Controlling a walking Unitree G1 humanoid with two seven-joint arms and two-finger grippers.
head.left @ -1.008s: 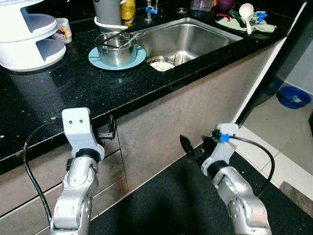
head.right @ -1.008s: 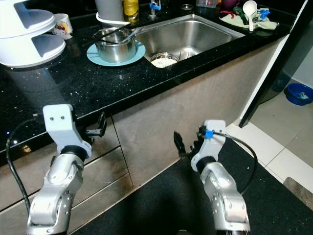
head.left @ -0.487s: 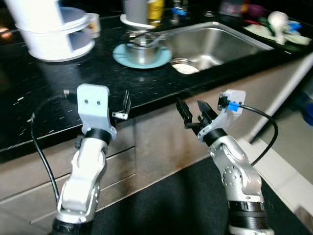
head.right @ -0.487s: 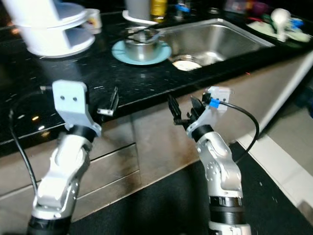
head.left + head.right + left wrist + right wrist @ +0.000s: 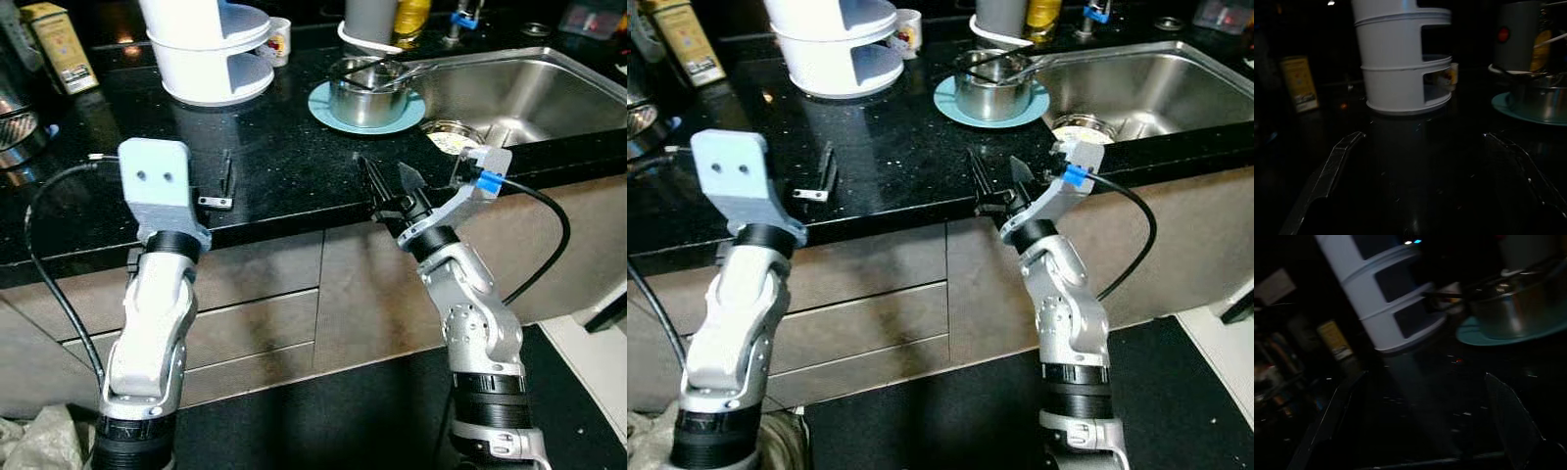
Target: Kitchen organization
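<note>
Both arms are raised at the front edge of the black countertop (image 5: 284, 166). My left gripper (image 5: 221, 182) hangs open over the counter, empty, pointing at a white tiered container (image 5: 208, 44), which also stands ahead in the left wrist view (image 5: 1403, 58). My right gripper (image 5: 389, 186) is open and empty just above the counter's edge. Beyond it a steel pot (image 5: 367, 93) holding utensils sits on a teal plate (image 5: 338, 103). The right wrist view has the pot (image 5: 1518, 308) and the white container (image 5: 1386, 298) ahead of the fingers.
A steel sink (image 5: 519, 83) lies to the right of the pot. A small mug (image 5: 279, 37), a grey cylinder (image 5: 370, 15) and a yellow bottle (image 5: 411, 15) stand at the back. A yellow box (image 5: 59, 31) is at the far left. Drawer fronts (image 5: 255, 294) run below the counter.
The camera has swung left, so the sink now sits at the right. Both arms have risen from below the counter edge to counter height. Both grippers stay open.
</note>
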